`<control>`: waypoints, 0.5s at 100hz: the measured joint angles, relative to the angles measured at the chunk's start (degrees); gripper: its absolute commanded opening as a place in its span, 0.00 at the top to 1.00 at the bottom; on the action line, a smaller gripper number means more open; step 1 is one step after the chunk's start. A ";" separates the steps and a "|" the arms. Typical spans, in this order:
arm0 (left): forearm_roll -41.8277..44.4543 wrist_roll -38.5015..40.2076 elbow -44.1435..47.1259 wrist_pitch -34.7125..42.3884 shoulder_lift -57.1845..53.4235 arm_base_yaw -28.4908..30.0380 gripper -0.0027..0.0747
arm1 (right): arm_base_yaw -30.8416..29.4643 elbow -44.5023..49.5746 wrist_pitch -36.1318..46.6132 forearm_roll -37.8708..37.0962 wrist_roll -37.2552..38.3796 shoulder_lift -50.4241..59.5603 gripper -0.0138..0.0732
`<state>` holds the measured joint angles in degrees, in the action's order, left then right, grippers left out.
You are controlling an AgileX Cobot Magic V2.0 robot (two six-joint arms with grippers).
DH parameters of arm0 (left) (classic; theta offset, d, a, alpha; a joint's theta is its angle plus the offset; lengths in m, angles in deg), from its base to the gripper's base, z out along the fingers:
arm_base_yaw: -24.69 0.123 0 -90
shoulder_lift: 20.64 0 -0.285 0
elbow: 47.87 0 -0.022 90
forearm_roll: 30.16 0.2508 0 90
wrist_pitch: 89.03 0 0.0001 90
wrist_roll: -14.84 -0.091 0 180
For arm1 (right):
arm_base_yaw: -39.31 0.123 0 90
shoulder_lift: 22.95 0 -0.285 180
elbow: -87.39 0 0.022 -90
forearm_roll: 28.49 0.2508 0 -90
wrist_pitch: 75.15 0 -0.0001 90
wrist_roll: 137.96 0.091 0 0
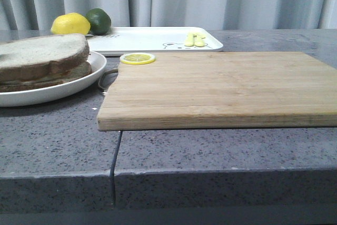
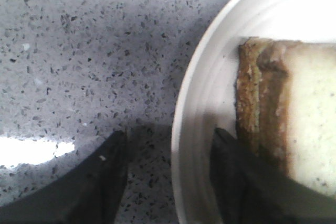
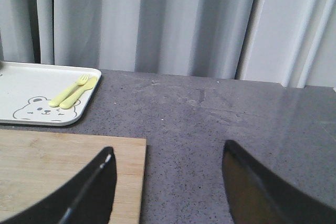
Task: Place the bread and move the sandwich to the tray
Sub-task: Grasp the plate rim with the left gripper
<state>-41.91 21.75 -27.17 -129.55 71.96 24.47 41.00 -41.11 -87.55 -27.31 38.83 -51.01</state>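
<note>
A: Left gripper [image 2: 168, 174] state?
B: Jaws apart, straddling the rim of the round white plate [image 2: 197, 129]. One finger over the speckled grey counter [image 2: 94, 56], the other inside the rim, just beside the sandwich [image 2: 286, 124] crust. Can't tell if it touches.
A: Right gripper [image 3: 168, 190]?
B: Jaws apart, gripping nothing, over the far right corner of the wooden cutting board [image 3: 63, 169] and bare counter.
A: Sandwich, front view?
B: On the plate [image 1: 58, 90], left edge, two slices stacked [image 1: 45, 61]. Filling not visible.
A: Tray?
B: White tray [image 1: 152, 38] behind the board [image 1: 221, 88], bear print, yellow fork and spoon [image 1: 195, 39] on it. Lemon slice [image 1: 137, 58] at the board's back left corner. Lemon [image 1: 70, 24] and lime [image 1: 98, 20] at the tray's left.
</note>
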 measured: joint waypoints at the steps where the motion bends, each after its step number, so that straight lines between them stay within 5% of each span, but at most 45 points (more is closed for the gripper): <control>1: 0.00 0.00 0.00 0.00 0.00 0.00 0.65 | 0.00 0.00 0.00 0.00 0.00 0.00 0.32; 50: -0.93 0.00 -0.23 0.00 0.00 0.00 0.93 | 0.00 0.00 0.00 0.00 0.00 0.00 0.32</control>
<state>-42.84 21.75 -27.39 -129.55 71.96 24.47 41.00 -41.11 -87.55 -27.31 38.83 -51.01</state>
